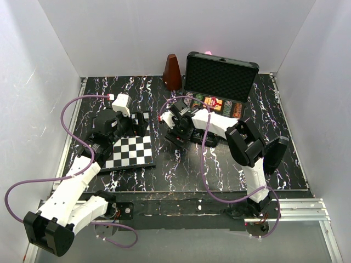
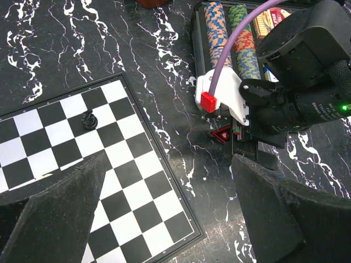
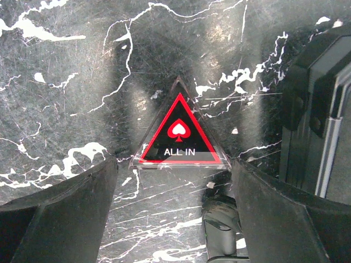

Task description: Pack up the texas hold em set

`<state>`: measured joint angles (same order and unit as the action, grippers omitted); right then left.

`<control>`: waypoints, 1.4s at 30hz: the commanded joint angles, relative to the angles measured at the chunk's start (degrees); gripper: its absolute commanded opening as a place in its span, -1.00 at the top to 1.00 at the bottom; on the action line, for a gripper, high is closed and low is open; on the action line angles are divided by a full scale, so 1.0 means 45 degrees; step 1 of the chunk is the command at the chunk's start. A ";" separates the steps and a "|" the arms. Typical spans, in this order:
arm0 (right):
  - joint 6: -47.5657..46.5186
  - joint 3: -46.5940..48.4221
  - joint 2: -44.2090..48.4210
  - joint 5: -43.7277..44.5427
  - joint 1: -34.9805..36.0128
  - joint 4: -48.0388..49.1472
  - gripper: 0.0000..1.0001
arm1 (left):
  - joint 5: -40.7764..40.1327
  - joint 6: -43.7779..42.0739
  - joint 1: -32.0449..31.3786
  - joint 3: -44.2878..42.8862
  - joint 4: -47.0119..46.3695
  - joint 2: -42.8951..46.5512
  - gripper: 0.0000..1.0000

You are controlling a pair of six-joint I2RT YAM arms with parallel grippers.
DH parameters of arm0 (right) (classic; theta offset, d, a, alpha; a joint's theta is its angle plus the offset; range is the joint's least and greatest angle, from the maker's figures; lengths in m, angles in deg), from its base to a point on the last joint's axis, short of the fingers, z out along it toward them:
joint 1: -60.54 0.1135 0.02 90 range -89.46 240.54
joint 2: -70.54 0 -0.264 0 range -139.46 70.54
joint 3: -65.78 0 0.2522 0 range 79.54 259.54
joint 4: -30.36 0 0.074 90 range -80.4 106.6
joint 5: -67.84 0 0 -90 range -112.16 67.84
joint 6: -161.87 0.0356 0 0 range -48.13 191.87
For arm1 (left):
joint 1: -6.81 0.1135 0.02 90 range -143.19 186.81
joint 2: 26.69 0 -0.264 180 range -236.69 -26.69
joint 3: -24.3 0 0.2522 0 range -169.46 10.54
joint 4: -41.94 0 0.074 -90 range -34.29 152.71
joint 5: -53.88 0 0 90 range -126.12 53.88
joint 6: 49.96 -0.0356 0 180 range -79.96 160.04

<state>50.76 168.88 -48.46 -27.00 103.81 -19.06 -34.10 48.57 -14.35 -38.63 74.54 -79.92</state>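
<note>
Hovering low over the bench [image 3: 55,82], my right fingers [image 1: 176,132] stood wide apart and held nothing, one on either side of the triangular "ALL IN" marker [image 3: 178,134]. The marker lay flat on the bench, just outside the near left corner of the open black case [image 1: 219,82]. I judged the straddle to be chosen so that closing would catch the flat marker by its edges. Chips [image 2: 218,33] sat in rows in the case tray, and the lid stood upright, giving access for loose pieces not yet packed. My left fingers [image 1: 138,126] were likewise open and empty above the chessboard [image 2: 55,137], probably to keep clear of the work.
</note>
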 commanded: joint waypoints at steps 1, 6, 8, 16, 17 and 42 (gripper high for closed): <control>-0.0525 0.0323 -0.0450 0.0568 -0.0220 -0.0006 -0.81 | 0.0059 -0.0119 -0.0003 -0.0031 -0.0161 -0.0065 -0.96; -0.0603 0.0264 -0.0626 0.0704 -0.0259 0.0014 -0.81 | 0.0078 -0.0100 -0.0003 -0.0031 -0.0180 -0.0065 -0.96; -0.0603 0.0186 -0.0645 0.0763 -0.0259 0.0131 -0.81 | 0.0097 -0.0100 -0.0003 -0.0031 -0.0161 -0.0104 -0.96; -0.0350 0.0419 -0.0977 0.0744 -0.0376 0.0190 -0.69 | 0.0117 -0.0100 -0.0003 -0.0051 -0.0161 -0.0163 -0.96; -0.0292 0.0459 -0.1055 0.0724 -0.0396 0.0190 -0.67 | 0.0098 -0.0100 -0.0003 -0.0031 -0.0161 -0.0182 -0.96; 0.1662 -0.0146 0.1541 0.0157 -0.0220 -0.0415 0.14 | 0.0195 -0.0119 -0.0003 -0.0070 -0.0141 -0.0006 -0.96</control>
<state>56.12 168.66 -46.78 -27.07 102.94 -19.72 -33.72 48.57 -14.35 -38.63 74.54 -80.82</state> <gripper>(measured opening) 0.743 0.982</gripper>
